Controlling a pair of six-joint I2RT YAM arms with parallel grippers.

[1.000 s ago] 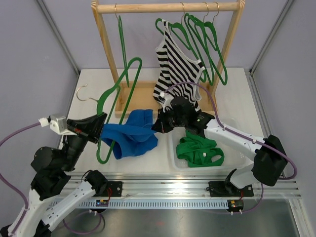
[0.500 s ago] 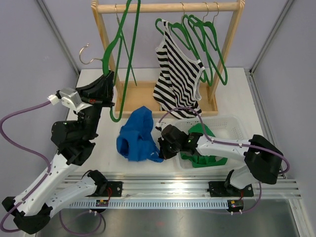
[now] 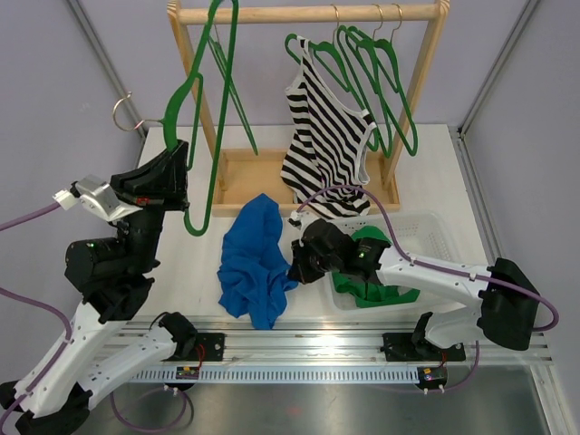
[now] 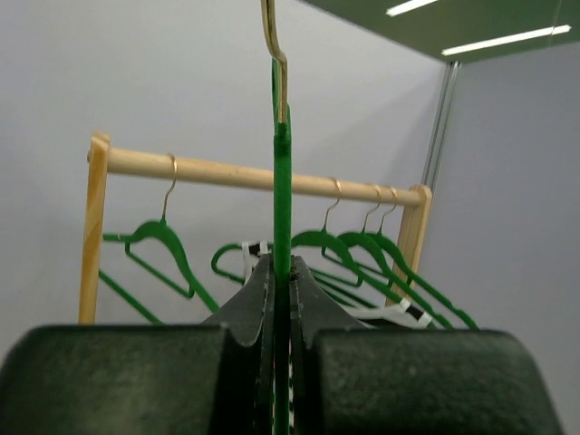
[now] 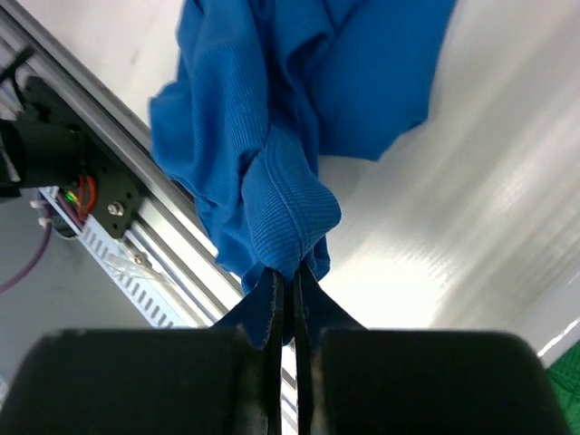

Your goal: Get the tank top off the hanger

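The blue tank top (image 3: 255,257) is off its hanger and lies crumpled on the table's front middle. My right gripper (image 3: 297,265) is shut on a fold of its ribbed edge, seen in the right wrist view (image 5: 288,210) at the gripper (image 5: 288,288). My left gripper (image 3: 178,156) is shut on the bare green hanger (image 3: 205,109) and holds it raised at the left, its metal hook (image 3: 124,109) pointing left. In the left wrist view the hanger's stem (image 4: 282,195) runs up from between the shut fingers of the gripper (image 4: 282,281).
A wooden rack (image 3: 308,14) at the back carries a striped tank top (image 3: 327,136) and several green hangers (image 3: 381,72). A white bin (image 3: 439,237) at the right front holds a green garment (image 3: 373,272). The rail (image 3: 299,344) runs along the table's front.
My left gripper has lifted the empty hanger up and to the left. My right gripper has pulled the blue tank top clear of it, down toward the table's front, where it now lies.
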